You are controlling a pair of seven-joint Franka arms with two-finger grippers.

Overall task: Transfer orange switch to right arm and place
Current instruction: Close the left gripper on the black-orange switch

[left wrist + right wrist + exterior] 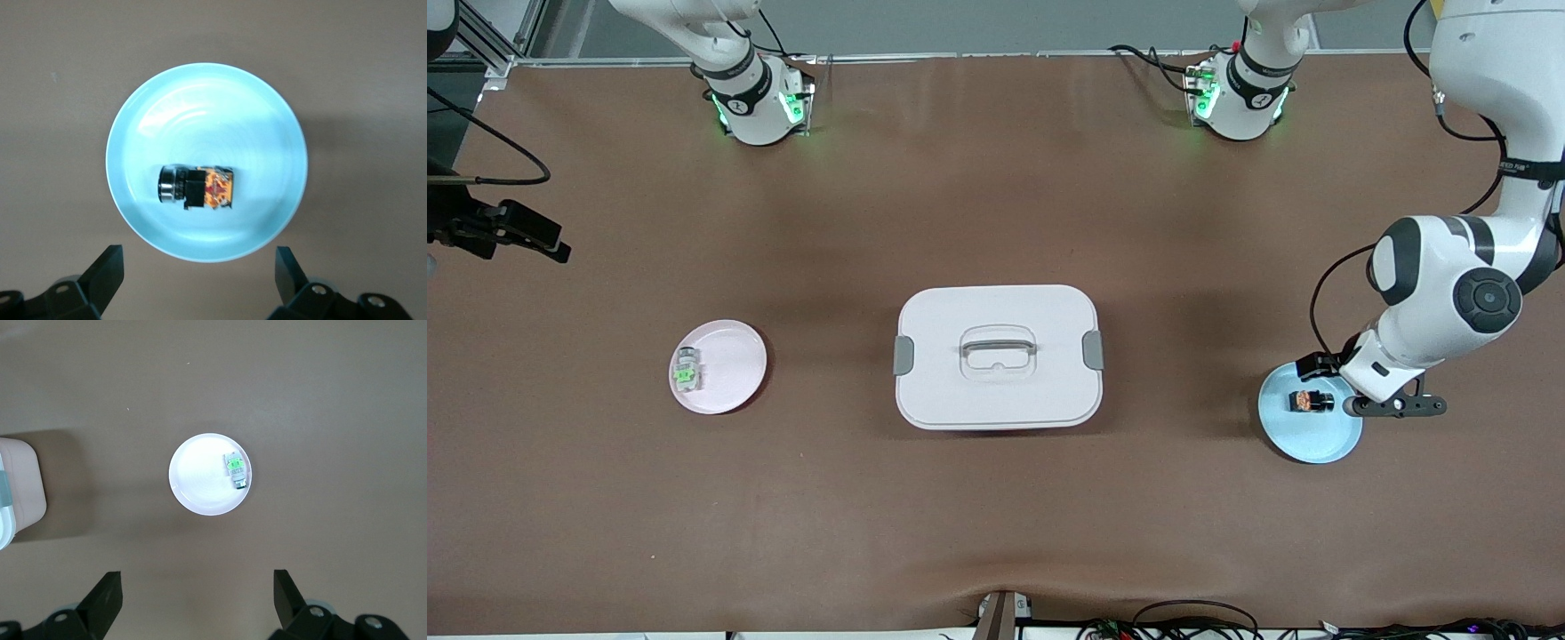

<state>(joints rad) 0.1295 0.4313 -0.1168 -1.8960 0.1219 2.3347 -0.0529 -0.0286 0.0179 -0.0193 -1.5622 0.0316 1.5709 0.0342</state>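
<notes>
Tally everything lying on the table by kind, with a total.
Plates: 2, a blue plate with the orange switch on it, and a pink plate with the green switch on it.
Switches: 2, orange switch, green switch.
Lidded boxes: 1, white box between the plates.
Total: 5

Robotics laboratory: two bench-mounted white arm bases [751,102] on a brown-covered table [996,533], aluminium framing [489,40], loose cabling [1192,618] along the edge.
</notes>
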